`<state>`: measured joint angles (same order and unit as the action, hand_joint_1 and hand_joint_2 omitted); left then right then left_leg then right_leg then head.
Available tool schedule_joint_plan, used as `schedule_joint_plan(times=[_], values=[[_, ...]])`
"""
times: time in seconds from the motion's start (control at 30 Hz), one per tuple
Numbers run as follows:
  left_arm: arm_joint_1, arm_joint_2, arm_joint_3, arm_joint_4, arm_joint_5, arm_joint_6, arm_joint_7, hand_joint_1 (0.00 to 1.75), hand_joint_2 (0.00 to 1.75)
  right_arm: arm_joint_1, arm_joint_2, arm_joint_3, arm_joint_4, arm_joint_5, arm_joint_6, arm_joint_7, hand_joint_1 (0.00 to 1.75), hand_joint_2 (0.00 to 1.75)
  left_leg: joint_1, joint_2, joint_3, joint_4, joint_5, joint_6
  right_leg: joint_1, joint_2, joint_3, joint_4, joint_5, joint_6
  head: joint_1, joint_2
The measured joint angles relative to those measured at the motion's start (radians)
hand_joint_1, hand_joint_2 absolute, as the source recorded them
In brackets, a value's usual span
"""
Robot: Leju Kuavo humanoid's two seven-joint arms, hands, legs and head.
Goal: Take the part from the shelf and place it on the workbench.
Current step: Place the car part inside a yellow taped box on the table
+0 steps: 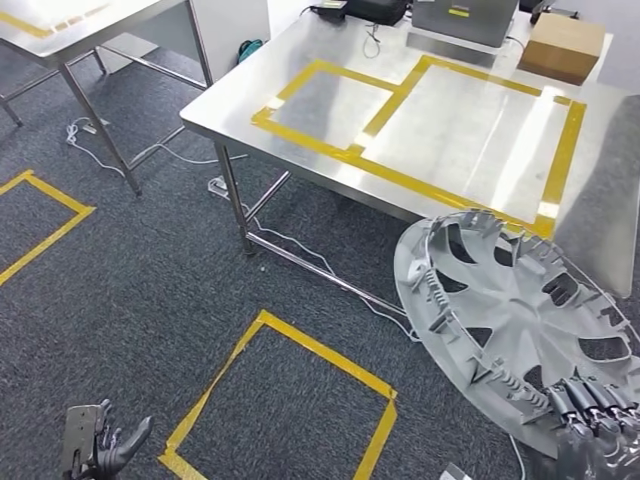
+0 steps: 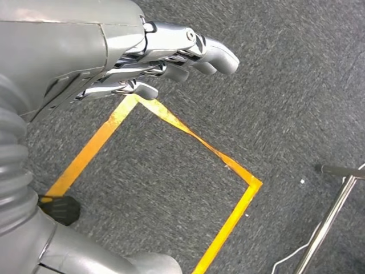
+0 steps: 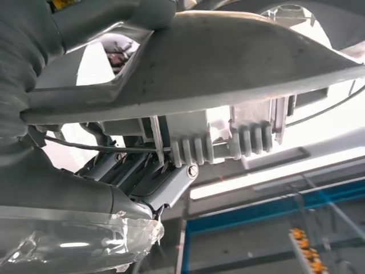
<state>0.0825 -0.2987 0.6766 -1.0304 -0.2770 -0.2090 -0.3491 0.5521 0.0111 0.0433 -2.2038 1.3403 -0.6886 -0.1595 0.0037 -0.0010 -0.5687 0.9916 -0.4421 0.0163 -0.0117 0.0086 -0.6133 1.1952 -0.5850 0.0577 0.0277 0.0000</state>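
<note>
The part is a grey plastic wheel cover [image 1: 513,320], held tilted, its inner side with clips facing me, at the lower right in front of the steel workbench [image 1: 226,105]. My right hand [image 1: 596,410] grips its near rim, dark fingers curled over the edge. In the right wrist view the wheel cover [image 3: 223,63] spans the picture with the fingers [image 3: 142,177] wrapped under its rim. My left hand [image 1: 102,445] hangs low at the lower left above the carpet, fingers apart and holding nothing; the left wrist view has the left hand [image 2: 142,63] stretched out over the floor.
Yellow tape marks two rectangles [image 1: 423,120] on the workbench top. A cardboard box [image 1: 562,45] and a grey device [image 1: 460,20] stand at its far edge. A second steel table [image 1: 68,35] is at the far left. Cables [image 1: 302,250] trail under the bench; yellow tape squares [image 1: 287,400] mark the carpet.
</note>
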Motion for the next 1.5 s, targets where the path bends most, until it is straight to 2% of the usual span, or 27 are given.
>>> schedule_joint_plan(times=[0.03,0.07,0.1,0.13,0.2,0.23,0.27,0.4,0.47,0.53,0.57,0.6,0.63,0.7,0.77,0.9,0.97,1.03,1.07,1.1,1.13,1.23,1.27,1.3,1.4,1.43,1.5], values=[[0.0,0.0,0.0,0.0,0.001,0.0,0.002,0.0,1.75,0.0,-0.002,0.001,0.0,0.0,0.0,0.003,1.69,1.75,-0.001,0.0,0.003,0.0,-0.004,0.002,0.0,0.0,-0.039,0.061,-0.02,0.002,0.001,0.0],[0.0,0.0,-0.001,0.0,0.002,0.001,0.003,0.0,1.75,0.001,-0.005,0.003,0.0,0.001,0.0,0.008,1.69,1.75,-0.002,0.0,0.008,0.001,-0.01,0.002,0.0,0.0,-0.069,0.099,-0.025,0.003,0.001,0.0],[0.001,0.0,-0.002,0.0,0.004,0.002,0.005,0.0,1.75,0.003,-0.008,0.006,0.0,0.002,0.0,0.015,1.69,1.75,-0.002,0.0,0.016,0.001,-0.016,0.002,0.0,0.0,-0.081,0.1,-0.008,0.002,0.001,0.0],[0.002,0.0,-0.003,0.0,0.005,0.002,0.006,0.0,1.75,0.004,-0.011,0.008,0.0,0.003,0.0,0.022,1.69,1.75,-0.002,0.0,0.027,0.001,-0.023,0.001,0.0,-0.001,-0.075,0.064,0.028,0.0,0.001,0.0],[0.003,0.0,-0.006,0.0,0.006,0.003,0.007,0.0,1.75,0.006,-0.019,0.013,0.0,0.007,0.0,0.036,1.69,1.75,-0.003,0.0,0.049,0.0,-0.039,-0.004,0.002,-0.004,-0.033,-0.063,0.113,-0.006,0.001,0.0],[0.003,0.0,-0.006,0.0,0.007,0.004,0.007,0.0,1.75,0.005,-0.022,0.016,0.001,0.009,0.0,0.043,1.69,1.75,-0.003,0.0,0.056,0.001,-0.046,-0.008,0.004,-0.007,-0.016,-0.114,0.129,-0.011,0.001,0.0],[0.003,0.0,-0.007,0.0,0.007,0.005,0.007,0.0,1.75,0.005,-0.026,0.019,0.001,0.013,0.0,0.049,1.69,1.75,-0.004,0.001,0.059,0.0,-0.052,-0.014,0.006,-0.01,-0.004,-0.142,0.134,-0.018,0.001,0.0],[0.003,0.001,-0.009,0.0,0.014,0.009,0.008,0.0,1.75,0.008,-0.04,0.032,0.002,0.027,0.0,0.079,1.69,1.75,-0.005,0.004,0.069,0.017,-0.059,-0.038,0.006,-0.009,0.019,-0.16,0.131,-0.045,-0.003,0.0],[0.0,0.003,-0.01,0.0,0.017,0.01,0.008,0.0,1.75,0.006,-0.045,0.037,0.002,0.03,0.0,0.087,1.69,1.75,-0.003,0.003,0.027,0.096,-0.075,-0.047,0.002,-0.008,0.038,-0.165,0.127,-0.054,-0.008,0.0],[0.001,0.003,-0.01,0.0,0.017,0.011,0.009,0.0,1.75,0.005,-0.05,0.041,0.002,0.034,0.0,0.09,1.69,1.75,-0.002,0.002,-0.059,0.222,-0.121,-0.053,0.001,-0.005,0.048,-0.167,0.117,-0.059,-0.012,0.0],[0.002,0.003,-0.01,0.0,0.017,0.012,0.01,0.0,1.75,0.004,-0.052,0.043,0.002,0.036,0.0,0.092,1.69,1.75,-0.001,0.002,-0.095,0.263,-0.141,-0.054,0.001,-0.003,0.053,-0.167,0.111,-0.06,-0.013,0.0],[0.003,0.003,-0.01,0.0,0.018,0.012,0.01,0.0,1.75,0.005,-0.055,0.047,0.002,0.039,0.0,0.098,1.69,1.75,-0.001,0.002,-0.118,0.275,-0.144,-0.054,0.002,-0.001,0.061,-0.167,0.104,-0.06,-0.014,0.0],[0.004,0.004,-0.01,0.0,0.02,0.012,0.011,0.0,1.75,0.004,-0.06,0.051,0.003,0.044,0.0,0.108,1.69,1.75,-0.002,0.002,-0.123,0.251,-0.123,-0.052,0.002,0.001,0.07,-0.167,0.097,-0.059,-0.014,0.0],[0.004,0.005,-0.01,0.0,0.025,0.015,0.011,0.0,1.75,0.001,-0.074,0.062,0.004,0.059,0.0,0.135,1.69,1.75,-0.002,0.002,-0.096,0.136,-0.028,-0.045,0.002,0.003,0.089,-0.168,0.081,-0.054,-0.014,0.0],[0.003,0.006,-0.011,0.0,0.034,0.018,0.012,0.0,1.75,-0.008,-0.095,0.076,0.006,0.075,0.0,0.167,1.69,1.75,-0.005,0.003,-0.069,0.039,0.027,-0.036,0.004,0.007,0.1,-0.17,0.065,-0.044,-0.015,0.0],[-0.001,0.007,-0.016,0.0,0.047,0.021,0.013,0.0,1.75,-0.02,-0.134,0.104,0.013,0.093,0.0,0.207,1.69,1.75,-0.005,-0.002,-0.044,0.003,0.025,-0.009,0.005,0.005,0.122,-0.161,0.054,-0.017,-0.015,0.0],[-0.004,0.008,-0.019,0.0,0.05,0.022,0.013,0.0,1.75,-0.027,-0.152,0.117,0.018,0.098,0.0,0.219,1.69,1.75,-0.004,-0.004,-0.023,0.001,0.021,0.005,0.004,0.001,0.094,-0.102,0.017,-0.011,-0.011,0.0],[-0.006,0.009,-0.023,0.0,0.053,0.023,0.013,0.0,1.75,-0.033,-0.167,0.128,0.023,0.101,0.0,0.228,1.69,1.75,-0.005,-0.006,-0.012,0.001,0.01,0.012,0.003,-0.001,0.019,0.025,-0.037,-0.006,-0.008,0.0],[-0.007,0.009,-0.024,0.0,0.055,0.023,0.013,0.0,1.75,-0.035,-0.173,0.132,0.026,0.103,0.0,0.232,1.69,1.75,-0.005,-0.008,-0.007,0.001,0.003,0.013,0.002,-0.001,-0.022,0.08,-0.055,-0.002,-0.008,0.0],[-0.007,0.009,-0.025,0.0,0.056,0.023,0.013,0.0,1.75,-0.036,-0.179,0.137,0.029,0.104,0.0,0.237,1.69,1.75,-0.005,-0.012,0.001,0.001,-0.004,0.012,0.001,-0.001,-0.05,0.105,-0.057,0.001,-0.008,0.0],[-0.006,0.01,-0.026,0.0,0.057,0.023,0.014,0.0,1.75,-0.037,-0.184,0.141,0.032,0.105,0.0,0.241,1.69,1.75,-0.004,-0.015,0.01,0.002,-0.011,0.01,0.0,-0.001,-0.06,0.093,-0.037,0.004,-0.007,0.0],[-0.007,0.012,-0.031,0.002,0.058,0.023,0.014,0.0,1.75,-0.04,-0.195,0.15,0.037,0.108,0.0,0.248,1.69,1.75,-0.005,-0.026,0.042,0.003,-0.038,0.001,-0.003,0.005,-0.023,-0.083,0.096,0.003,-0.006,0.0],[-0.009,0.013,-0.032,0.003,0.058,0.024,0.014,0.0,1.75,-0.042,-0.198,0.153,0.039,0.11,0.0,0.251,1.69,1.75,-0.006,-0.029,0.046,0.003,-0.045,-0.005,-0.003,0.008,-0.011,-0.127,0.122,-0.003,-0.006,0.0],[-0.01,0.014,-0.033,0.005,0.058,0.024,0.015,0.0,1.75,-0.044,-0.201,0.156,0.041,0.112,0.0,0.254,1.69,1.75,-0.006,-0.031,0.047,0.003,-0.049,-0.01,-0.001,0.011,-0.006,-0.151,0.137,-0.011,-0.006,0.0],[-0.013,0.02,-0.037,0.009,0.059,0.025,0.016,0.0,1.75,-0.045,-0.209,0.166,0.043,0.118,0.0,0.267,1.69,1.75,-0.006,-0.03,0.053,0.008,-0.054,-0.027,-0.001,0.006,0.009,-0.164,0.136,-0.032,-0.007,0.0],[-0.016,0.022,-0.039,0.01,0.059,0.025,0.016,0.0,1.75,-0.045,-0.211,0.169,0.044,0.119,0.0,0.27,1.69,1.75,-0.007,-0.026,0.045,0.028,-0.056,-0.032,-0.003,0.003,0.019,-0.167,0.133,-0.038,-0.009,0.0],[-0.021,0.025,-0.042,0.014,0.059,0.025,0.017,0.0,1.75,-0.048,-0.214,0.172,0.044,0.122,0.0,0.272,1.69,1.75,-0.005,-0.015,-0.01,0.122,-0.073,-0.041,-0.005,-0.004,0.039,-0.172,0.124,-0.046,-0.014,0.0]])
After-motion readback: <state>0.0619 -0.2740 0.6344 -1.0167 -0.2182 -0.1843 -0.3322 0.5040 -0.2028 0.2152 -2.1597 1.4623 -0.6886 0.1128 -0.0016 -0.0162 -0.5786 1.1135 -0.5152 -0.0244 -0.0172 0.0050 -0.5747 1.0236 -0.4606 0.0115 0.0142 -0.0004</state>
